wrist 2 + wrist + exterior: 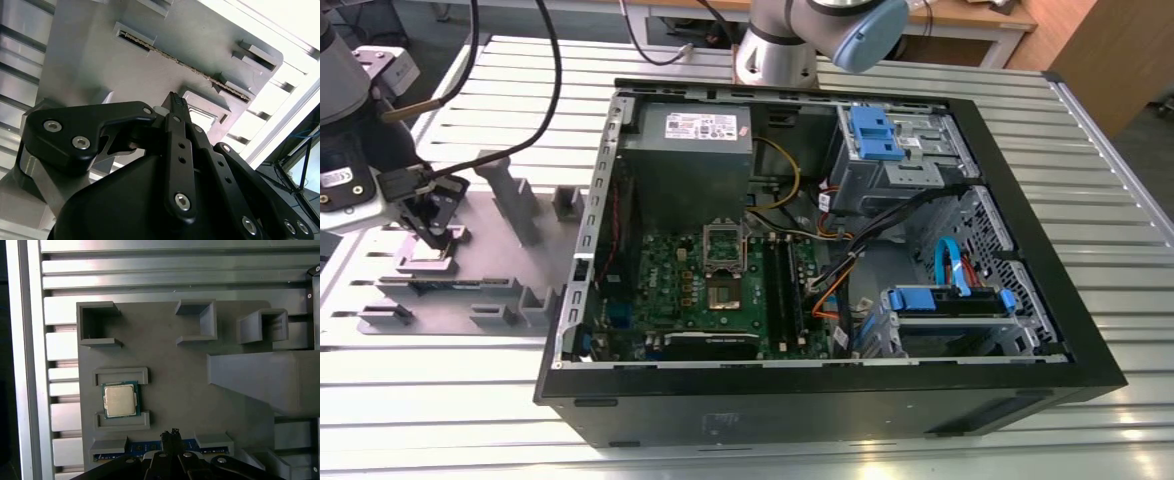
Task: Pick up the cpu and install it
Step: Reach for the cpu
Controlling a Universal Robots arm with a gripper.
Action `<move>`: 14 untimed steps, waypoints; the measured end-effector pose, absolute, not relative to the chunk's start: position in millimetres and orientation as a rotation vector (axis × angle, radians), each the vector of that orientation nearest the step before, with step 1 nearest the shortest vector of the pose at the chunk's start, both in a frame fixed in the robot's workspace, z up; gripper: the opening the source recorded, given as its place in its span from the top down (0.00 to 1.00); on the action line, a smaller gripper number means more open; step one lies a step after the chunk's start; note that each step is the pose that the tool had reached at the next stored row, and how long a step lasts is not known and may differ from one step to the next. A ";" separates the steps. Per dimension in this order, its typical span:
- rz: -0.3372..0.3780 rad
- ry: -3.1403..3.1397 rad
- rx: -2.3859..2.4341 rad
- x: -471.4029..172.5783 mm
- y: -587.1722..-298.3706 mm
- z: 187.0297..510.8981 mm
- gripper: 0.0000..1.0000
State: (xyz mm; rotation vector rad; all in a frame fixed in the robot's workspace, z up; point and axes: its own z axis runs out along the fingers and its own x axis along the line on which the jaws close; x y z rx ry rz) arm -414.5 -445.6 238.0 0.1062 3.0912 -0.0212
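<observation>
The cpu (120,400) lies flat in a recess of the grey holder plate (175,365), between two low brackets. The claw (172,435), tips pressed together and holding nothing, hangs over the plate near the cpu. The plate lies on the table (1107,180), to the exterior view's left of the open computer case (1047,250).

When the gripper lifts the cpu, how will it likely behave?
The cpu is a thin flat metal-topped square, so probably stiff and light. Lying flat in its grey holder, it will hardly roll; its smooth top may slip.
</observation>
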 end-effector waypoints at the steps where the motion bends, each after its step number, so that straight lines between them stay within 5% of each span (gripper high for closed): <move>1: -0.021 3.091 0.106 -415.2 -445.5 237.9 0.89; 14: -0.021 3.092 0.106 -427.9 -444.6 229.8 0.89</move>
